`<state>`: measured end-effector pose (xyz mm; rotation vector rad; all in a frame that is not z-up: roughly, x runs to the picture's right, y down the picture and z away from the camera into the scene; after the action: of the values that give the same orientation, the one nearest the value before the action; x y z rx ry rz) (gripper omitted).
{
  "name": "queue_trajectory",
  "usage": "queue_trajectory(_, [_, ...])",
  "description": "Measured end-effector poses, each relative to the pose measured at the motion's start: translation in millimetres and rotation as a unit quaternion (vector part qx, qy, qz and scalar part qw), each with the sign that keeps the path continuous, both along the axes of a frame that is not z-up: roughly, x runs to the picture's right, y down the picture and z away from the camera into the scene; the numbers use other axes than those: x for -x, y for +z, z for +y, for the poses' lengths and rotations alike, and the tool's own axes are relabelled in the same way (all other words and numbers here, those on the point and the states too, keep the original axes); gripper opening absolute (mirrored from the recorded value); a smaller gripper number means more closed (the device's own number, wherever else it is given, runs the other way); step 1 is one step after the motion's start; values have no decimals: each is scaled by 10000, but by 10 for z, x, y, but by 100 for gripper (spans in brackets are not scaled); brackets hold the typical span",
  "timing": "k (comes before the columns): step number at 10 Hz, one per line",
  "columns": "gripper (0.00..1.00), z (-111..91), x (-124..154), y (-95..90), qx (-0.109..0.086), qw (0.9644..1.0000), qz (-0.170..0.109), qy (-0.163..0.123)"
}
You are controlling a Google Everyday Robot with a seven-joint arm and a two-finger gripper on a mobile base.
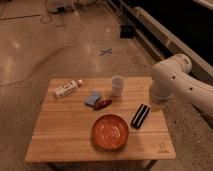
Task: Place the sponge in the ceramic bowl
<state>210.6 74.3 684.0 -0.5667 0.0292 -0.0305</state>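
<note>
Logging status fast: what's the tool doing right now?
Tool: out of sight behind the white arm at the table's right edge; state cannot be told. Blue sponge lies on the table.

Matt pale wood worktop (65,130), shiny orange ceramic bowl (110,132), soft blue sponge (92,98), glossy floor (45,50), smooth white plastic arm (172,80) at the right edge, hiding the hand.
</note>
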Motion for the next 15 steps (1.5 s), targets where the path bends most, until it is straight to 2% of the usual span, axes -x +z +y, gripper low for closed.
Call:
queue_trajectory(2, [41, -19, 100, -50, -11, 10000, -27, -53])
queue_trajectory(4, [41, -20, 4, -67, 5, 10000, -2, -38])
queue_trajectory(7, [41, -5, 49, -33, 0, 10000, -12, -41])
queue_trajectory(10, [41, -112, 130, -177, 6, 10000, -21, -38])
queue_trajectory(12, [41, -95, 20, -58, 28, 10000, 5, -41])
queue_trajectory(13, [41, -116, 57, 12, 18, 10000, -20, -57])
queue_trajectory(15, [41, -128, 195, -53, 10, 10000, -5, -27])
